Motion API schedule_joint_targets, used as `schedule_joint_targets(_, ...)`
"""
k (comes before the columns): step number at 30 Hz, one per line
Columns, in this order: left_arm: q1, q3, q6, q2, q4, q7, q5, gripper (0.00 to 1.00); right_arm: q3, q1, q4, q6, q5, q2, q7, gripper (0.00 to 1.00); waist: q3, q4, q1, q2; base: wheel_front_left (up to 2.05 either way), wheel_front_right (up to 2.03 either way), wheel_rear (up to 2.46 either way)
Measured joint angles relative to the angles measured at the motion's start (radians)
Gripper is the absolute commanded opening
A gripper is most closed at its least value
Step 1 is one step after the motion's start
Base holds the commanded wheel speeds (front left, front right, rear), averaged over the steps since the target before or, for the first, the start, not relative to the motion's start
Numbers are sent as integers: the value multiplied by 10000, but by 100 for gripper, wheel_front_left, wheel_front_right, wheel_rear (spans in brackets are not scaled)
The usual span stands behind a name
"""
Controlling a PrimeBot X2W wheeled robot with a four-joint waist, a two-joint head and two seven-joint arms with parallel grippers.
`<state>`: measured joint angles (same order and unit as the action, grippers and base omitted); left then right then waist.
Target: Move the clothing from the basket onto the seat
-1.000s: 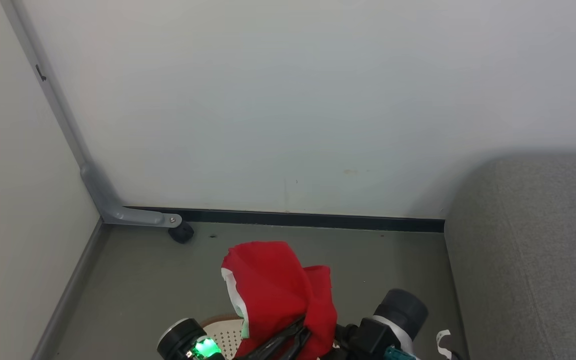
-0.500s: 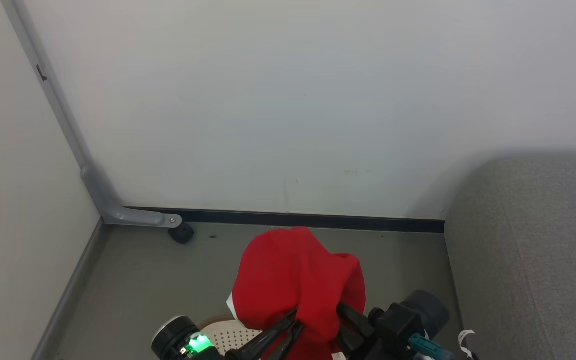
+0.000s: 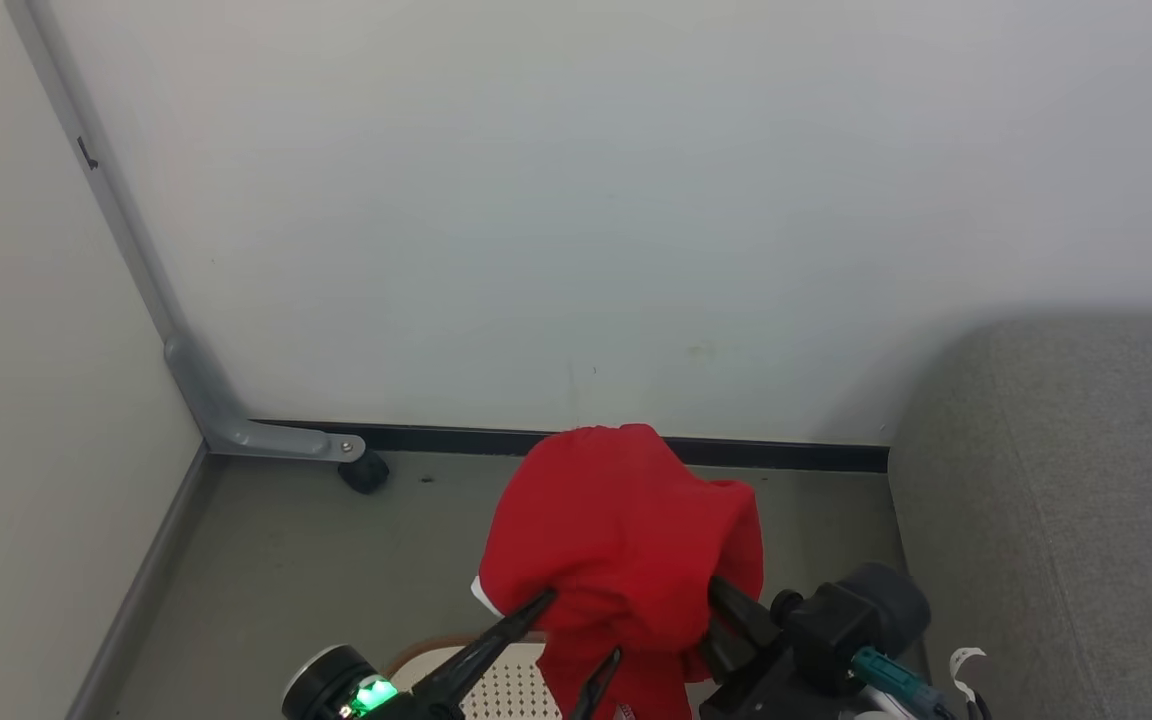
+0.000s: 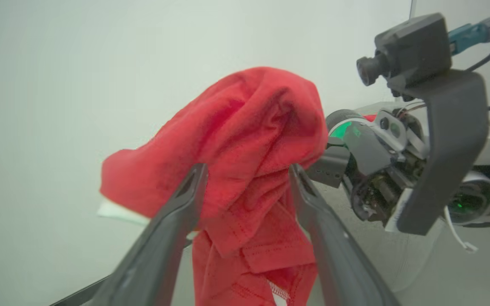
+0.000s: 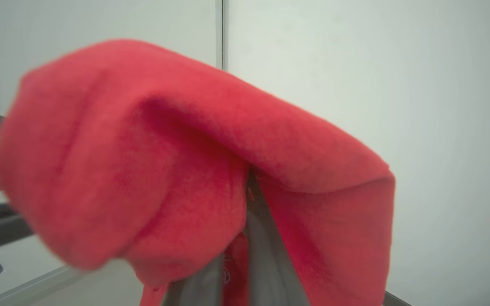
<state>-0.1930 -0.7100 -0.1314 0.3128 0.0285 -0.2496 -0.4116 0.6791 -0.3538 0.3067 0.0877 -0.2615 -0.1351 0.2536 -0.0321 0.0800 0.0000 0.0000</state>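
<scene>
Draping over R tool [image 5: 249, 204] clamped on it, red clothing [image 3: 626, 520], L tool [image 4: 248, 172] spread wide astride it

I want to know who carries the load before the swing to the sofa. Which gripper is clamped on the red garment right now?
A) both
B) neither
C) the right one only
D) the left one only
C: in its wrist view the right gripper is pinched shut into the clothing, while the left gripper stands with its jaws wide apart, the fabric between them.

Left gripper [image 4: 246, 170] jaws spread, right gripper [image 5: 249, 187] clamping clothing [image 3: 626, 530]
</scene>
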Motion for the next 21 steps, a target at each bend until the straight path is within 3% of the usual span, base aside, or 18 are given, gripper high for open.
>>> schedule_joint_targets(8,399,663,67,-31,272,0,10,100,-445,108,-194,-54,157,-104,0,0,-86,27,0,0,0,0,0)
schedule_joint_targets(21,888,2569,1312,-232,757,0,8,100,-1296,700,-744,-234,173,-313,0,0,-153,131,0,0,0,0,0)
